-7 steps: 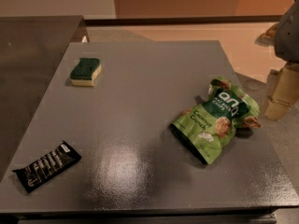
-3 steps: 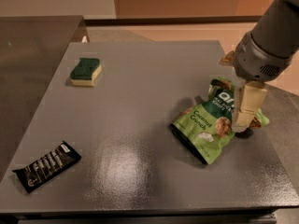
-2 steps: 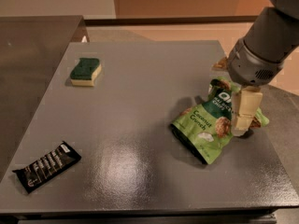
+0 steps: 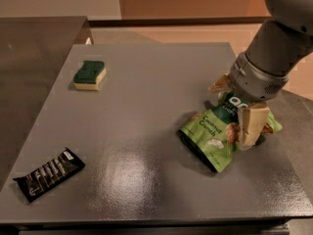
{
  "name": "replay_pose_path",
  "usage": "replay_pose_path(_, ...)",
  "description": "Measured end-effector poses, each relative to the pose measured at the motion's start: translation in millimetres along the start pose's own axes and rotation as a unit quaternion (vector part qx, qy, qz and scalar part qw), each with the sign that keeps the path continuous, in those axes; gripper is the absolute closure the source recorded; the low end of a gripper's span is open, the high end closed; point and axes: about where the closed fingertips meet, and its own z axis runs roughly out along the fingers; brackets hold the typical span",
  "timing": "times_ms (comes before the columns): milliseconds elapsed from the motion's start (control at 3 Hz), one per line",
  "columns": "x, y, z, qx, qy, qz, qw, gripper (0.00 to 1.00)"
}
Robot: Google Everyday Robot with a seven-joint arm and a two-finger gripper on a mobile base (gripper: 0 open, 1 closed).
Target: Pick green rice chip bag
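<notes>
The green rice chip bag [image 4: 215, 136] lies crinkled on the right side of the grey table [image 4: 146, 106], its black bottom edge towards the front. My gripper [image 4: 237, 106] has come down from the upper right onto the bag's dark-green top end. Its fingers are apart: one cream finger [image 4: 250, 126] rests over the bag's right side and the other [image 4: 221, 84] shows at the bag's far-left corner. The dark-green top panel is partly hidden by the wrist. The bag still lies on the table.
A green-and-yellow sponge [image 4: 89, 74] sits at the far left. A black flat wrapper with white print [image 4: 49, 174] lies at the front left. The table's right edge is close to the right of the bag. A dark counter [image 4: 29, 48] adjoins on the left.
My arm has swung in from the right edge and come down over the bag's top end. The bag has stayed in place. Sponge and wrapper have not moved.
</notes>
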Motion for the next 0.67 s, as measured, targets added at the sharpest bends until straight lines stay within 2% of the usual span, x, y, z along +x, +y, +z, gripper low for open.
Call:
replay_pose_path(333,-2.5,7.5,4.8,-0.010,0.005,-0.026,0.9996,0.41)
replay_pose_path(667,-6.9,9.8,-0.4,-0.008,0.006,-0.041,0.9991,0.64)
